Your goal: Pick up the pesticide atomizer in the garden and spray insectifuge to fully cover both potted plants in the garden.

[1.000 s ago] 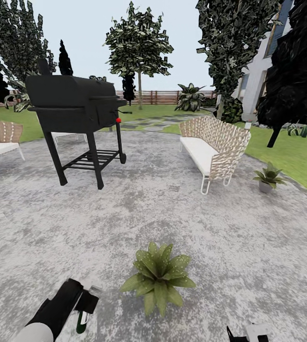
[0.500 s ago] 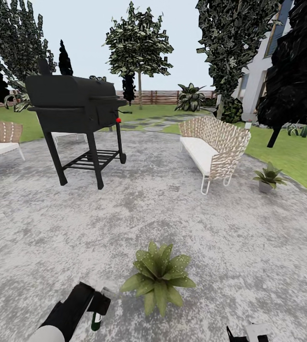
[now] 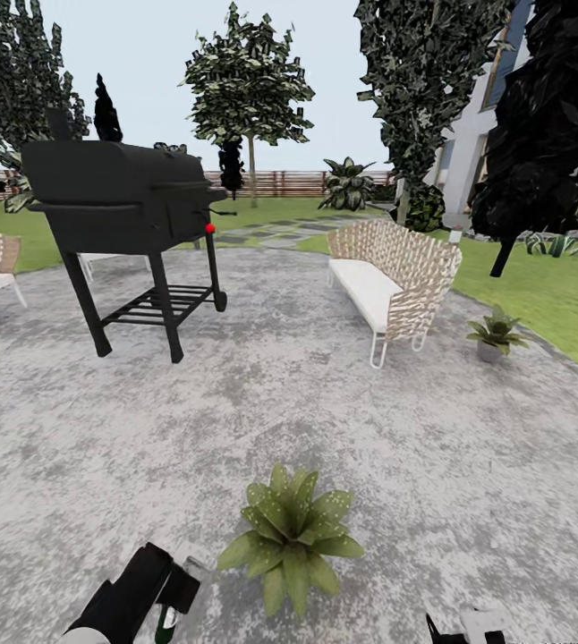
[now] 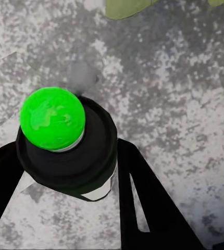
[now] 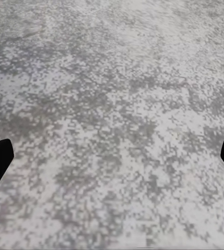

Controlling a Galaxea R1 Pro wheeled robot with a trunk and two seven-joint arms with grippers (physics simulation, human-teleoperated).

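Grey patio (image 3: 468, 465) bears two potted plants (image 3: 291, 535), each in its pot.

We've got bare patio (image 3: 432, 465) all round the near potted plant (image 3: 291, 535); grill (image 3: 123, 224) and sofa (image 3: 387, 286) stand well beyond it.

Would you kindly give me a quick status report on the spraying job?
Left gripper shut on atomizer; right gripper open, empty. Near plant just ahead, far plant beside bench. Nothing between.
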